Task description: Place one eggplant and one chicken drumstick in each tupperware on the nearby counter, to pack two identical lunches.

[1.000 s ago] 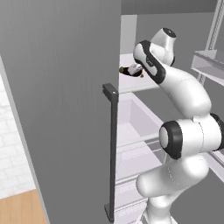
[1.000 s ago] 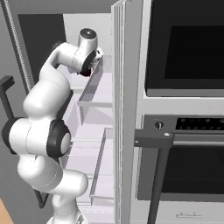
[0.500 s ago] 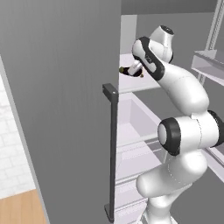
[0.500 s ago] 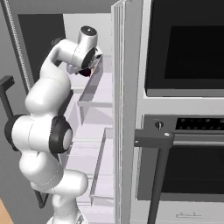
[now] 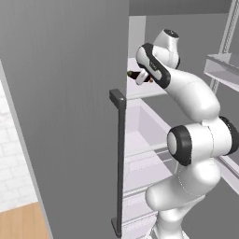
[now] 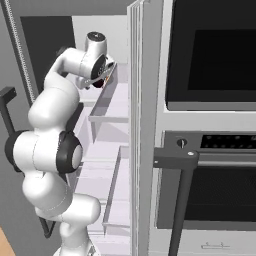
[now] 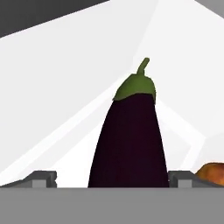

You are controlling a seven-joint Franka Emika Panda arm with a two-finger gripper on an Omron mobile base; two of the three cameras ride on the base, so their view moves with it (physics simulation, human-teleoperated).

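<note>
While the gripper (image 7: 112,180) jaws sit spread around the glossy dark-purple eggplant (image 7: 130,144), nothing's clamped; off-centre closing could roll it toward the orange-brown drumstick (image 7: 213,171) beside it.

Arm (image 5: 191,93) raised, elbow bent, reaching forward; claw (image 7: 111,179) jaws spread wide.

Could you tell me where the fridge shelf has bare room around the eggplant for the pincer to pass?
Left of the eggplant the white shelf is bare. The right is tighter: an orange-brown food item lies close beside it.
</note>
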